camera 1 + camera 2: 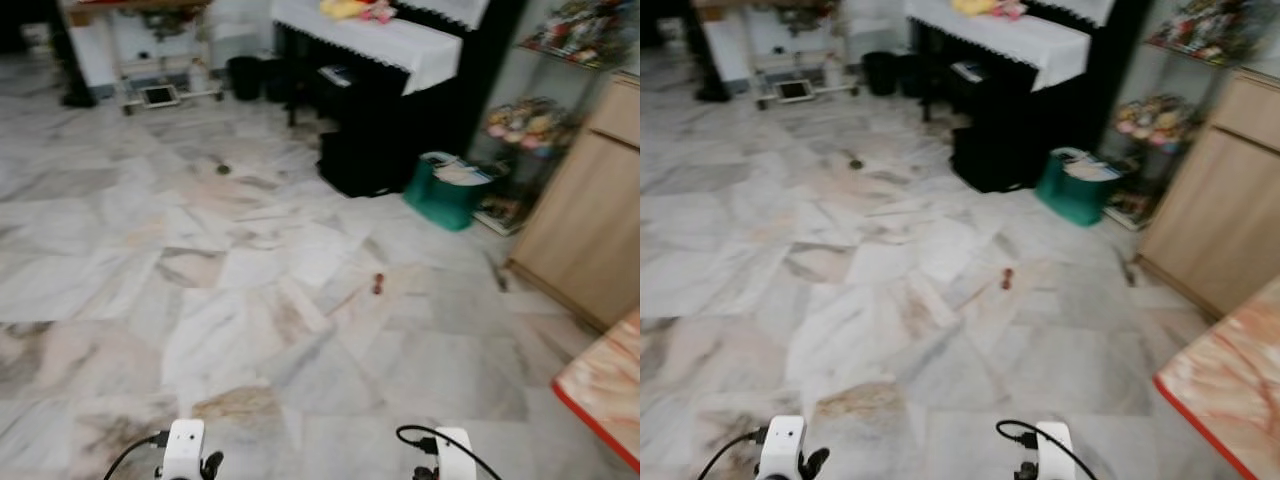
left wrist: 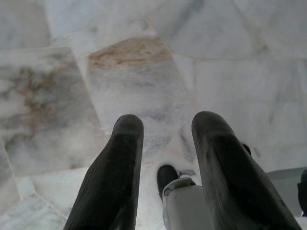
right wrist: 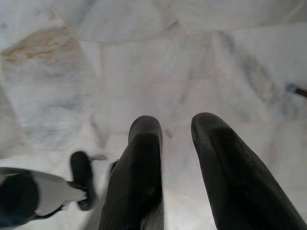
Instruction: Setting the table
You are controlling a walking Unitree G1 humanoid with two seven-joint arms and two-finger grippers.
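Head views downward, wrist views near marble floor (image 1: pixel 250 300)

The right hand (image 3: pixel 168 127), fingers parted and holding nothing, hangs above marble floor (image 3: pixel 144 62).

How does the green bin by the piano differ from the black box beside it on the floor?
The green bin is teal with pale contents showing at its open top; the black box is dark, with no contents visible. The green bin stands nearer the shelf rack, the black box right against the piano. Both rest on the marble floor.
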